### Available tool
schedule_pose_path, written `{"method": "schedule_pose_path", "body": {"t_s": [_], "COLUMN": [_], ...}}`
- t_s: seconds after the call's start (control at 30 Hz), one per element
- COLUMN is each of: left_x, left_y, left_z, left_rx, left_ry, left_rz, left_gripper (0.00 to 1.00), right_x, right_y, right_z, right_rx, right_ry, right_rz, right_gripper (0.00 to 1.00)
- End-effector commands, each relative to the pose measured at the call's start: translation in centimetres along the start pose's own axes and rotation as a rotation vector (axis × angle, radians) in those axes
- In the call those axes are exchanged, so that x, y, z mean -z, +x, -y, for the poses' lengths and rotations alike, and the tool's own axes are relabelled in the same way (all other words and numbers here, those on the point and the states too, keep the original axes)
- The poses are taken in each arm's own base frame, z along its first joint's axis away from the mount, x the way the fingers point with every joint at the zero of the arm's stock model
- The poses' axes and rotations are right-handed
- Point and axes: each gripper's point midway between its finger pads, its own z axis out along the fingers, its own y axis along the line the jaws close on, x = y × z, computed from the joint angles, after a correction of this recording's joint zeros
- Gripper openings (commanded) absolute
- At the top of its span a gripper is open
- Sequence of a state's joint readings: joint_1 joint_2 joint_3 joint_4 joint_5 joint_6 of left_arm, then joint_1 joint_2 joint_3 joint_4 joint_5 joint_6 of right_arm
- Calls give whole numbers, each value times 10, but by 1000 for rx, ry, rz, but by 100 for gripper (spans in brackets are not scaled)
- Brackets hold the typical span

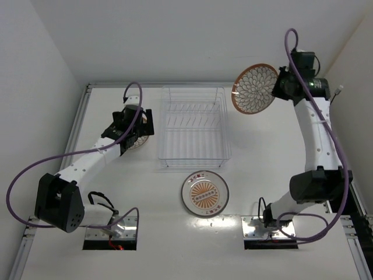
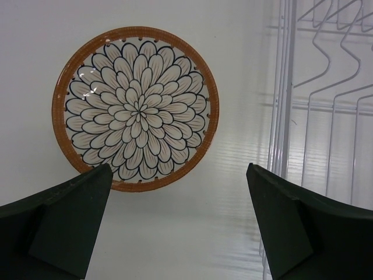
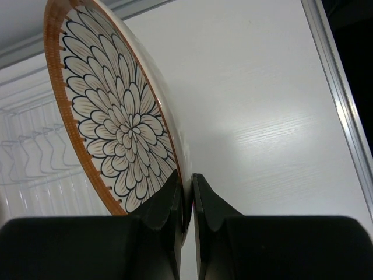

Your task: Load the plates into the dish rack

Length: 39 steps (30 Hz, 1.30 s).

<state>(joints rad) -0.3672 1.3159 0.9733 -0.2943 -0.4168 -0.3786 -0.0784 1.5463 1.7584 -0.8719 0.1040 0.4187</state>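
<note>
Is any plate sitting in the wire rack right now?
No, the dish rack shows only its own bare wire tines from above, nothing standing between them.

White table [image 1: 262, 169], metal edge rails [image 1: 74, 125] along its sides, plain white walls [image 1: 175, 35] on three sides, even light.

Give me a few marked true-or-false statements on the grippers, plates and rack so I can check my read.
1. The right gripper is shut on the rim of a raised plate. True.
2. The left gripper grips a plate. False: it is open, above a flat plate lying left of the dish rack.
3. A plate stands in the dish rack. False: no plate is in it.
4. A sunburst plate lies on the table, on the rack's near side. True.
</note>
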Motion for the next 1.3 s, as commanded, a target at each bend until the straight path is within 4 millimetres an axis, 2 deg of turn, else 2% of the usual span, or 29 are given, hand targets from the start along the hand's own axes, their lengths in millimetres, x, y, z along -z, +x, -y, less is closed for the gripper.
{"method": "schedule_pose_path", "body": {"t_s": [0.0, 0.07, 0.17, 0.23, 0.3, 0.4, 0.63, 0.67, 0.7, 0.93, 1.1, 1.27], "left_x": [3, 3, 4, 4, 4, 5, 5, 5, 5, 7, 7, 7], "left_y": [-19, -19, -23, -23, -23, -20, -20, -20, -20, -22, -22, -22], "left_z": [5, 5, 6, 8, 8, 7, 9, 9, 9, 8, 8, 8], "left_rx": [16, 16, 20, 20, 20, 16, 16, 16, 16, 19, 19, 19], "left_ry": [5, 5, 7, 16, 16, 14, 22, 22, 22, 25, 25, 25], "left_rz": [40, 40, 48, 46, 46, 38, 35, 35, 35, 43, 43, 43], "left_gripper": [100, 100, 100, 100, 100, 100, 100, 100, 100, 100, 100, 100], "right_x": [8, 0, -10, -12, -22, -24, -27, -36, -35, -42, -47, -51], "right_y": [-42, -41, -31, -31, -24, -17, -20, -15, -14, 4, 11, 20], "right_z": [-31, -38, -65, -69, -81, -95, -121, -120, -128, -139, -139, -151], "right_rx": [24, 56, 119, 141, 189, 234, 303, 328, 333, 404, 438, 465], "right_ry": [66, 130, 161, 207, 247, 288, 345, 366, 353, 427, 459, 458], "right_rz": [148, 143, 133, 142, 137, 145, 199, 185, 189, 193, 181, 182], "right_gripper": [0, 0, 0, 0, 0, 0, 0, 0, 0, 0, 0, 0]}}
